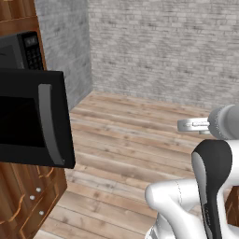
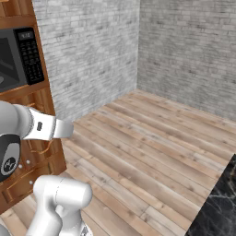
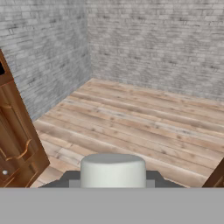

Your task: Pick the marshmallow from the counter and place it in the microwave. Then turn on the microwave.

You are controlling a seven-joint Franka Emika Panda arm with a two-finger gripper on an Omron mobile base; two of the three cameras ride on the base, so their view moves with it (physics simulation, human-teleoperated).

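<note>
In the left base view, the microwave (image 1: 28, 93) fills the left side of the frame. Its door (image 1: 35, 119) stands open and swings out toward the camera, with the grey handle (image 1: 49, 123) upright near its right edge. The keypad (image 1: 32, 51) sits at the upper left. The arm (image 1: 210, 177) rises at the lower right, over the wooden floor (image 1: 130, 140).

In the right base view, the microwave is at the upper left, with the keypad beside its cavity. The arm crosses the left edge of the frame, below the microwave and in front of the brown cabinet (image 2: 41, 133). A dark marbled counter (image 2: 216, 207) shows at the lower right corner.

In the hand view, the marshmallow (image 3: 113, 170) stands at the bottom centre, a whitish stubby cylinder. The tool (image 3: 113, 179) is clenched on it, with a dark fingertip (image 3: 68, 178) showing on each side. The view looks past it at the floor and the brick wall (image 3: 153, 43), so the marshmallow is in the air and not yet in the microwave.

I judge the marshmallow to be very light and soft, so it will squash if pressed hard. Its surface is probably not slippery. The hold on its two sides, near the middle of its height, seems right, and the pressure should stay gentle.
</note>
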